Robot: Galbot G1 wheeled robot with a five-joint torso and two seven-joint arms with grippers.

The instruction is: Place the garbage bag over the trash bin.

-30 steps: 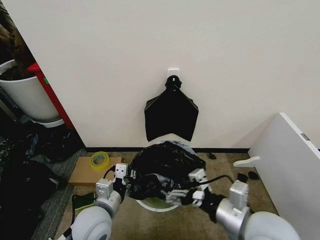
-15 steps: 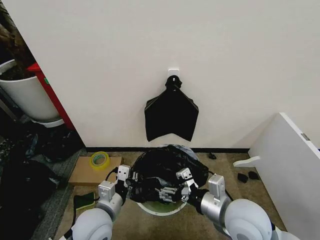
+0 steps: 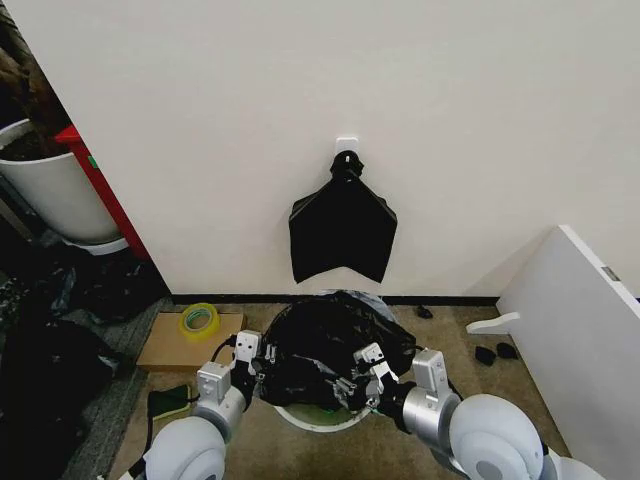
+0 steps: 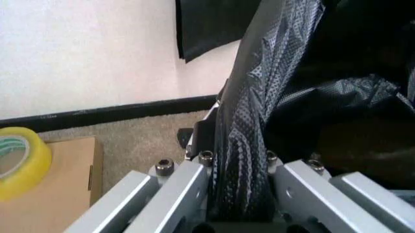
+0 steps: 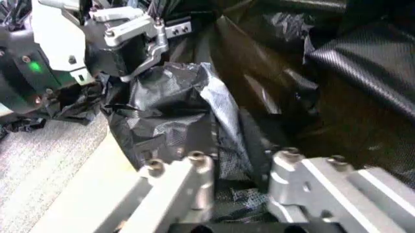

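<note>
Over the small round white plastic trash bin (image 3: 312, 417) on the floor, right gripper (image 3: 352, 383) has swung inward toward left gripper (image 3: 258, 366), left jaws clamped and right jaws closing on the crinkly black plastic garbage bag (image 3: 330, 338), bunching it, rim not yet covered.

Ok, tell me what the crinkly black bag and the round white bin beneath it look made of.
The crinkly black garbage bag: thin glossy plastic film, judging by its sheen and fine creases. The round white trash bin: apparently smooth rigid plastic; just its rim shows.
</note>
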